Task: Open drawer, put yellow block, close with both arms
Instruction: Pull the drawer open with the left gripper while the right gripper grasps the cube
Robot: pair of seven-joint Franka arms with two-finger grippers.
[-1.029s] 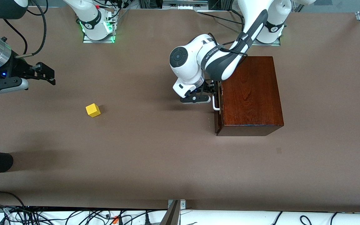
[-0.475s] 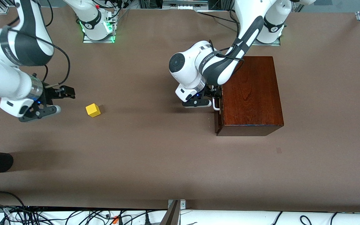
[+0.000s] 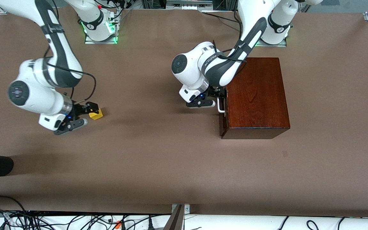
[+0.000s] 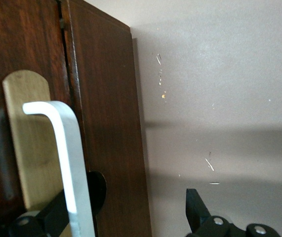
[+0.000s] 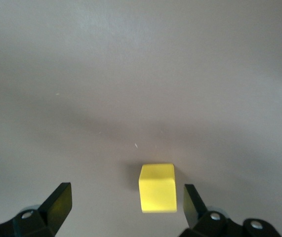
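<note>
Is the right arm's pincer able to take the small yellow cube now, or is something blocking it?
Probably yes. The right pincer is open still well above the small bright yellow cube, which sits on the bare brown table nearer one finger, with nothing around it.

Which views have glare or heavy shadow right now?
Front view: soft arm shadows on the table, faint sheen on the wooden box top. Left wrist view: broad shadow bands past the drawer, white handle bright. Right wrist view: yellow block crisp, small shadow beside it, no glare.

White arms (image 3: 43,83), dark grey joints, black cables, black claws
</note>
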